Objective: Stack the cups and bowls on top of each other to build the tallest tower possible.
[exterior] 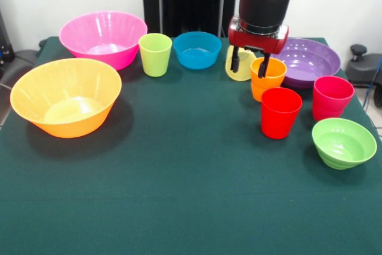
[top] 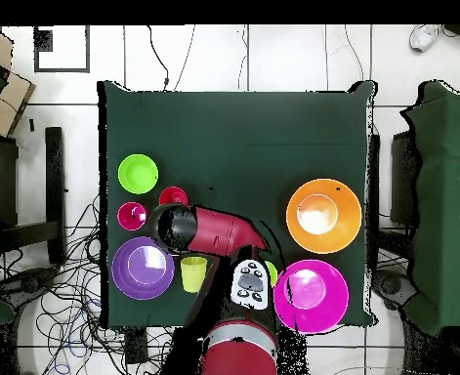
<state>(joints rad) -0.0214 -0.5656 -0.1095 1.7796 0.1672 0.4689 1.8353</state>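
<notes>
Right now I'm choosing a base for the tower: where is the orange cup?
In the front view the orange cup stands upright right of centre, under the gripper, between the pale yellow cup and the purple bowl, behind the red cup.

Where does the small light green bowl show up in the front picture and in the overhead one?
Front view: the small light green bowl sits at the lower right, nearest the camera.
Overhead view: it sits at the upper left of the green table.
Shared landmark: in both views the pink-red cup stands right beside it.
</notes>
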